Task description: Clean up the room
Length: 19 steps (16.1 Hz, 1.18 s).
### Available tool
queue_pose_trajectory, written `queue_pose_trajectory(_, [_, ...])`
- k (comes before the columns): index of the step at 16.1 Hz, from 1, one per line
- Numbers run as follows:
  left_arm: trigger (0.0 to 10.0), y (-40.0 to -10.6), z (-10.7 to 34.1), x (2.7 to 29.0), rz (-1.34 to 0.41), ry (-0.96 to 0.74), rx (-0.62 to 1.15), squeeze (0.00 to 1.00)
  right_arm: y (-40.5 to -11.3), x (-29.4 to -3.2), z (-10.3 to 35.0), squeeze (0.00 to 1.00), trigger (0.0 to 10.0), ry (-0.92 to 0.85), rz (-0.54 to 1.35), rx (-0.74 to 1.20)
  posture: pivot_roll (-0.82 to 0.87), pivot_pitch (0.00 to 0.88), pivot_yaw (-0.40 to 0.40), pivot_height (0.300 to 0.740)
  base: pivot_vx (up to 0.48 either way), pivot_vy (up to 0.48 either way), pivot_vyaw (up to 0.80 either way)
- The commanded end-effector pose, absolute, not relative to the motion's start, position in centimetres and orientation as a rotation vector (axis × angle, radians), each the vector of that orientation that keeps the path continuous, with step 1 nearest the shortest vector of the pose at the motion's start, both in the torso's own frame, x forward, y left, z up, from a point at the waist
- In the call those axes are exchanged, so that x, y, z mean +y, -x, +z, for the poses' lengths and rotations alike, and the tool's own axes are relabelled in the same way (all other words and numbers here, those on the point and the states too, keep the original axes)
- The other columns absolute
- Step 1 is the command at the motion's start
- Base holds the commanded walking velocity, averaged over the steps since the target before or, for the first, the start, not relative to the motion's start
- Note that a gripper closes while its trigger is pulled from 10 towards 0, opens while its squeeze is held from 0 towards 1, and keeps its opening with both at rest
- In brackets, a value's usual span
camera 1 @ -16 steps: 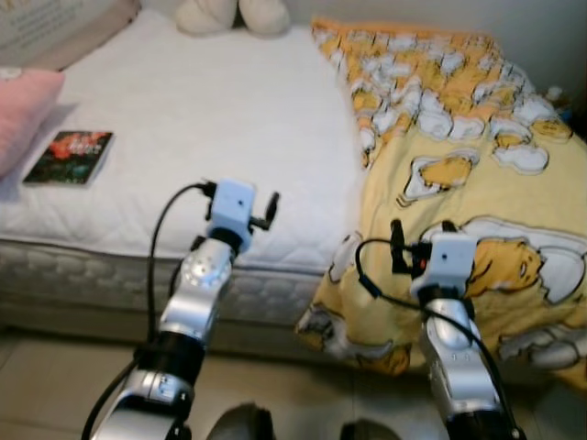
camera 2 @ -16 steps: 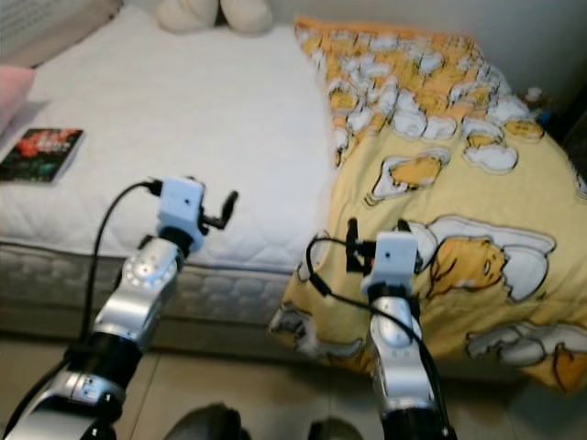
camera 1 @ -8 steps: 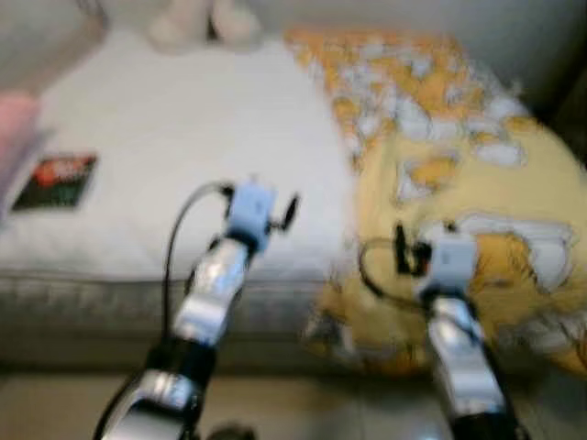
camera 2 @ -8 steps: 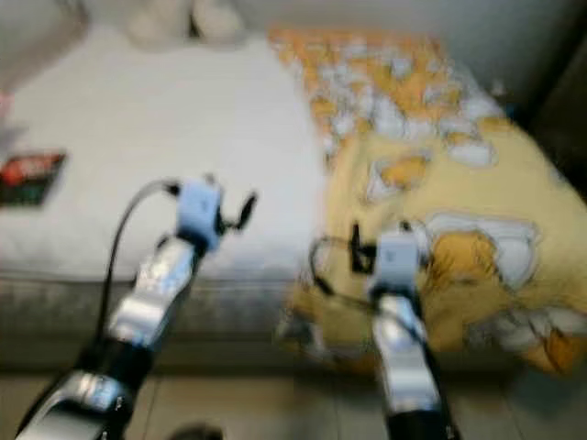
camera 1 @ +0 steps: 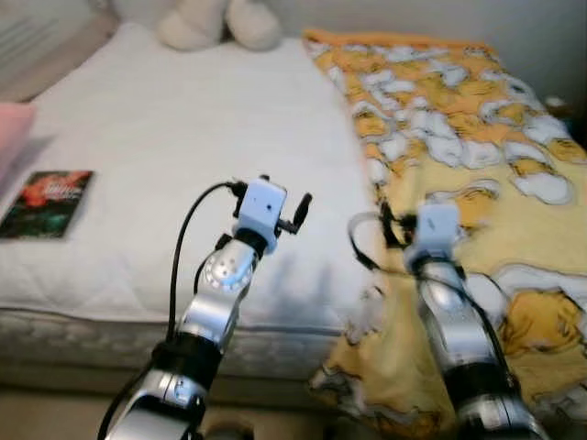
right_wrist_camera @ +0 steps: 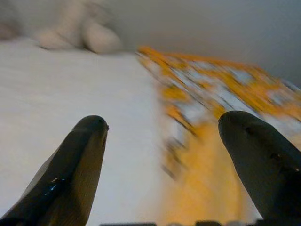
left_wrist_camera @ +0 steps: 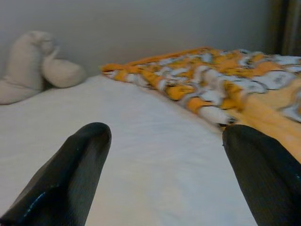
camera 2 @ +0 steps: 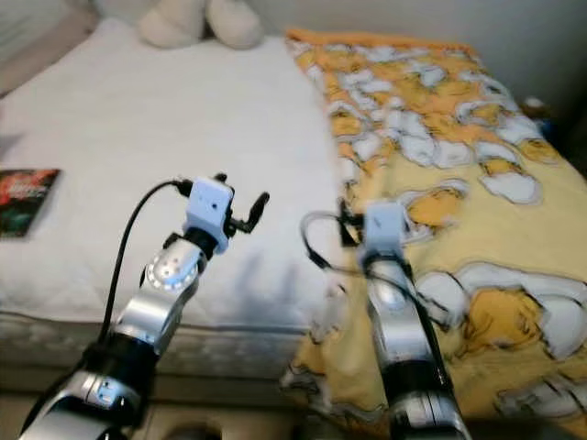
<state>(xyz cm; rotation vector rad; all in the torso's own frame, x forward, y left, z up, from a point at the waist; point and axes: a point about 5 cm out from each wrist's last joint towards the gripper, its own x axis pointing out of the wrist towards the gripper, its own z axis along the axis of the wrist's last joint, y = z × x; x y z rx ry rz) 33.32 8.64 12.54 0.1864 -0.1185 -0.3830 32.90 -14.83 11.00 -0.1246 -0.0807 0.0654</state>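
Note:
A white mattress (camera 1: 156, 128) lies before me, with a yellow and orange cartoon-print blanket (camera 1: 459, 119) spread over its right side and hanging off the front edge. A dark book (camera 1: 48, 203) with a red cover picture lies on the sheet at the left. My left arm (camera 1: 225, 275) reaches over the mattress's front part. Its gripper (left_wrist_camera: 164, 141) is open with nothing between the fingers. The right arm (camera 1: 449, 302) is raised at the blanket's left border, and the right gripper (right_wrist_camera: 162, 127) is open and holds nothing.
A cream plush toy (camera 1: 215, 20) sits at the head of the bed against the wall. A pink pillow (camera 1: 11, 137) lies at the far left. The mattress's front edge (camera 1: 92, 335) runs below my arms.
The whole picture has shifted and blurred in between: the camera has come closer to the bed. Both arms now reach further over the mattress and the blanket's edge.

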Motion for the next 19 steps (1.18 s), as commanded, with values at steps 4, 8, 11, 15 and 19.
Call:
queue_pose_trajectory(4, [10.0,-33.3,12.0,8.5,-0.432,-0.163,-0.061,0.00,-32.4,-16.7,9.5,0.00,10.0,0.183,-0.063,-0.034,0.02,0.000,-0.013,0.699,0.000,0.000,0.00])
queue_pose_trajectory(8, [10.0,-33.3,12.2,8.6,-0.424,-0.152,-0.071,0.00,-31.2,-16.4,8.1,0.00,10.0,0.137,-0.073,0.004,0.01,0.000,-0.002,0.699,0.000,-0.110,0.00])
queue_pose_trajectory(11, [10.0,-33.4,12.4,8.6,-0.400,-0.134,-0.076,0.00,-30.4,-17.2,8.3,0.00,10.0,0.007,-0.151,-0.034,0.01,0.000,0.003,0.699,0.176,-0.404,0.00])
queue_pose_trajectory(15, [10.0,-34.5,11.8,11.4,-0.162,0.045,0.008,0.00,-28.6,-19.1,8.8,0.00,10.0,-0.028,-0.250,-0.110,-0.01,0.000,0.005,0.699,0.339,-0.332,0.00])
queue_pose_trajectory(19, [10.0,-34.3,11.3,11.4,-0.163,0.036,0.045,0.00,-27.8,-18.5,8.1,0.00,10.0,-0.026,-0.225,-0.091,-0.01,0.000,0.014,0.699,0.096,-0.071,0.00])
